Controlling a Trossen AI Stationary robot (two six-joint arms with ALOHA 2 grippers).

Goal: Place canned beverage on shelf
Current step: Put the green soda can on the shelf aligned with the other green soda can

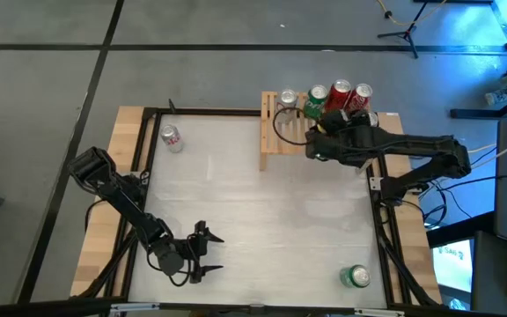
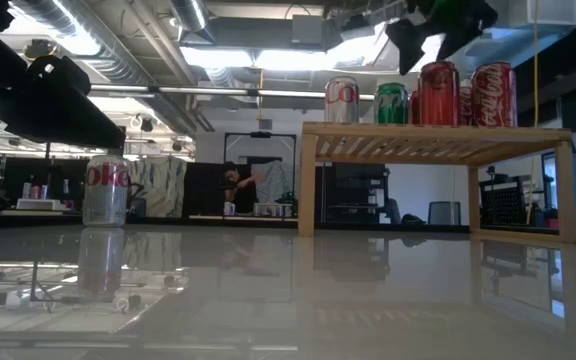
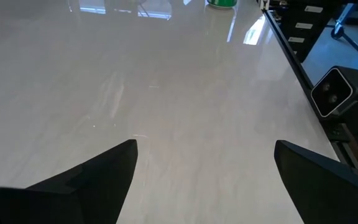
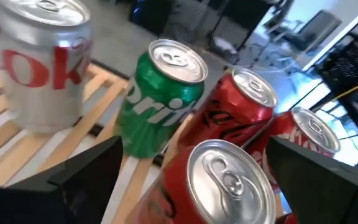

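High view: the shelf (image 1: 282,132) stands at the table's far right, carrying a silver can (image 1: 288,99), a green can (image 1: 316,99) and red cans (image 1: 340,92). Right gripper (image 4: 191,171) hangs over them, jaws spread around the nearest red can (image 4: 219,180). Left gripper (image 1: 206,253), spread, waits near-left.

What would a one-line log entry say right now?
right gripper: open over red can on shelf | left gripper: open, idle | silver can, green can: on table
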